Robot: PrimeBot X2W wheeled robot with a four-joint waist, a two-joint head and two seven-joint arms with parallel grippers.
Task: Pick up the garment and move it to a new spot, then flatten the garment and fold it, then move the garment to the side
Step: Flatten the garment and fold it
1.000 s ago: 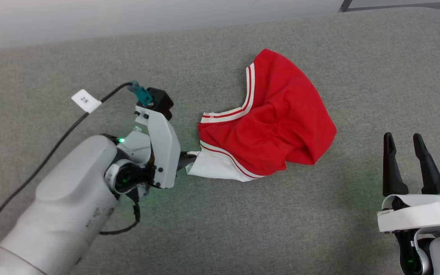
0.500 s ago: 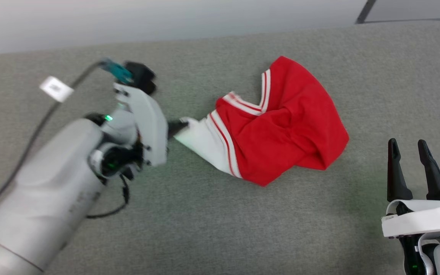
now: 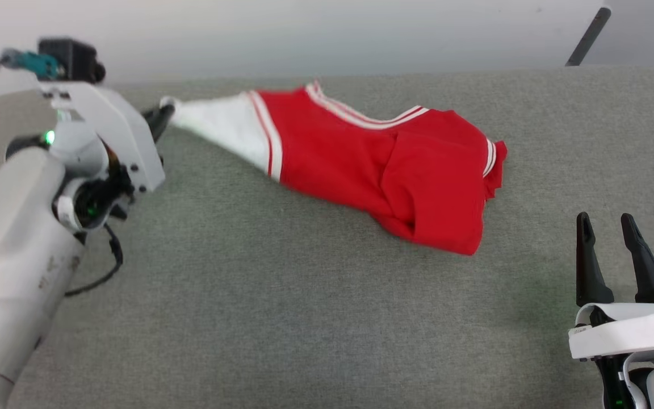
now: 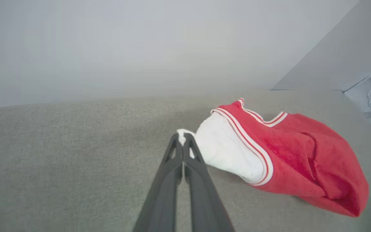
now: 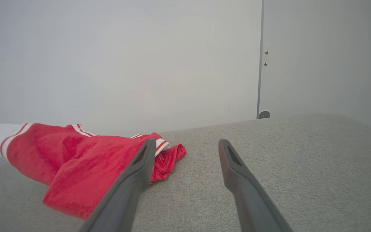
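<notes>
Garment [image 3: 384,165]: one, a red jersey with a white panel and striped trim, stretched across the far side of the grey padded surface [image 3: 281,295]. Grippers: two. Left gripper [image 3: 163,115] clamped on the garment's white corner. Right gripper [image 3: 605,222] spread wide, empty, apart from the cloth.

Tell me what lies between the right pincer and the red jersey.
Only a bare stretch of grey fabric surface. The head view shows the open right pincer standing apart from the jersey.
</notes>
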